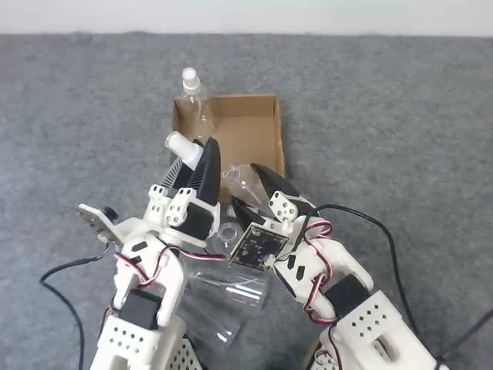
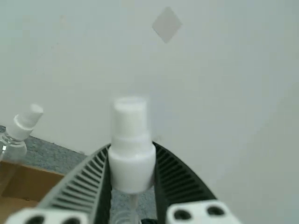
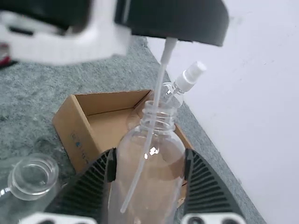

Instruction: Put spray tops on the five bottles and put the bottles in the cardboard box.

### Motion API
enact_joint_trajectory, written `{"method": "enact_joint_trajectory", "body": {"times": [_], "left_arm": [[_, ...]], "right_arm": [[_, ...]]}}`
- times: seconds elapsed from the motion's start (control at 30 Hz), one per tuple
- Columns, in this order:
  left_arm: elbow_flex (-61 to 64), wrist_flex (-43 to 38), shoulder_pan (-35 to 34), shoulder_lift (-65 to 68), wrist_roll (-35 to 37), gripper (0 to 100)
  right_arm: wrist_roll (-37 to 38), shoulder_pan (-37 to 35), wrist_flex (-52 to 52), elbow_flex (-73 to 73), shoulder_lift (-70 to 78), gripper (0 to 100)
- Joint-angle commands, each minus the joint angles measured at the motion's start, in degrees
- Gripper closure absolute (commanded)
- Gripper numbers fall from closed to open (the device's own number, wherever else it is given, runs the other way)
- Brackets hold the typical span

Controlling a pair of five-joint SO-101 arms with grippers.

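The left gripper (image 2: 132, 150) was clamped on a spray top (image 2: 131, 135); the right gripper (image 3: 148, 156) clasped a bottle (image 3: 154, 182). The top hung in line above the neck (image 3: 161, 119), its tube (image 3: 156, 93) threaded inside.

High view: fixed overhead behind both arms, facing down and forward over the table (image 1: 400, 116). The arms fill the lower frame, the cardboard box (image 1: 246, 131) sits upper centre, and the wall (image 1: 246, 15) runs along the top edge.

Left wrist view: very close, sighting along the left gripper (image 2: 132, 154) and its spray top (image 2: 131, 140) toward the wall.

Right wrist view: close, sighting past the right gripper (image 3: 148, 161) and its bottle (image 3: 163, 154) toward the box.

All three views share the box and the capped bottle (image 1: 192, 96).
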Motion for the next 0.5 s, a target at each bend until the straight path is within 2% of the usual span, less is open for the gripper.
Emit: {"method": "enact_joint_trajectory", "body": {"times": [0.0, 0.17, 0.37, 0.47], "left_arm": [[-0.4, -1.6, 0.6, -0.3, -0.4, 99], [-0.4, 1.9, 2.9, -0.5, -1.2, 98], [-0.6, 5.6, 5.6, -0.5, -2.5, 85], [-0.6, 6.2, 5.9, -0.5, -2.7, 84]], "right_arm": [[0.3, -0.2, -1.5, -0.5, -1.7, 94.5], [-1.0, -0.2, -1.5, -0.8, -1.7, 94.5], [-3.6, -0.1, -1.5, -0.9, -1.7, 94.5], [-3.6, -0.1, -1.5, -0.9, -1.7, 94.5]]}}
